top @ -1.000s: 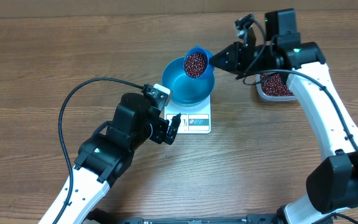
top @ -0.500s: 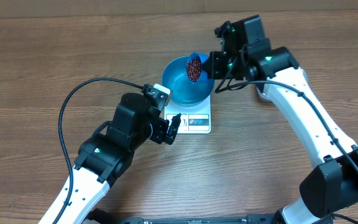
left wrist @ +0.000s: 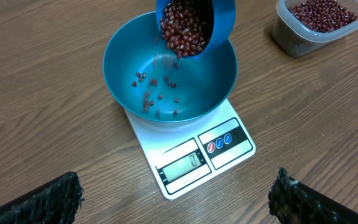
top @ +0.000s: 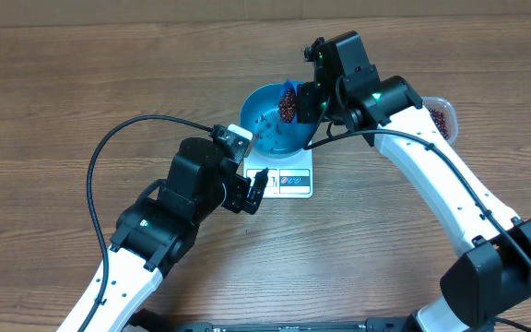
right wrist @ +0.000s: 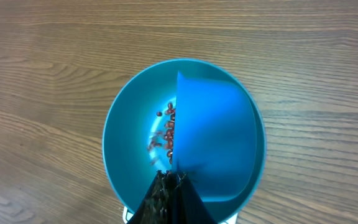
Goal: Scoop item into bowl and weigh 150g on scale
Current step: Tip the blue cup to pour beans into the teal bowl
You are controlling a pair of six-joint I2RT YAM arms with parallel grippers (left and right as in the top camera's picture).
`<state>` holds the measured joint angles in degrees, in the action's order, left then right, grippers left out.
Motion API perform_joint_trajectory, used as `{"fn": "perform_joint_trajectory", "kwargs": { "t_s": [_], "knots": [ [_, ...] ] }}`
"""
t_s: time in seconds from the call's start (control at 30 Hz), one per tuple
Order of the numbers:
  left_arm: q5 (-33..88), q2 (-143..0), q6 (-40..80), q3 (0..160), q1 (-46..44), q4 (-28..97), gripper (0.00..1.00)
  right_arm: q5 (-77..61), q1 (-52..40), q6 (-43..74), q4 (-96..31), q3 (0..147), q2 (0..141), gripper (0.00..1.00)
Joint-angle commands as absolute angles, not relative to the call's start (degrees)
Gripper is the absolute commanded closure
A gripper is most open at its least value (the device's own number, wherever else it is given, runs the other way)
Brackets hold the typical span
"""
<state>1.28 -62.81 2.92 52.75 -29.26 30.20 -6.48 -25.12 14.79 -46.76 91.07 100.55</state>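
Tilted scoop (left wrist: 222,22) blocks bowl (left wrist: 123,68) mouth's far-right side; tub (left wrist: 316,28) toward tabletop (top: 63,92) far edge; bare wood left of scale (left wrist: 185,155).

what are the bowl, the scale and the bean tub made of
Bowl: probably plastic, though coated metal is possible; even bright blue with a soft satin sheen.
Scale: white plastic top by the look, smooth and matte, with a glassy little display.
Tub: clear plastic; the beans show through its wall.

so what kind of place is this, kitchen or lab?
Probably a robot lab bench, not a kitchen: a wood-grain table, two cabled robot arms, and only a kitchen scale, blue bowl and tub of beans set out. The room beyond isn't visible.
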Motion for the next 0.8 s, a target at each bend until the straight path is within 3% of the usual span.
{"fn": "perform_joint_trajectory", "kwargs": {
  "t_s": [0.0, 0.77],
  "knots": [
    [1.30, -63.00, 3.44, 52.21, -29.28, 30.15, 0.01, -4.51, -25.19, 14.90, -46.92, 92.55, 99.02, 0.96],
    [1.30, -63.00, 3.44, 52.21, -29.28, 30.15, 0.01, 6.55, -32.18, 14.79, -46.83, 92.09, 99.09, 0.96]
  ]
}}
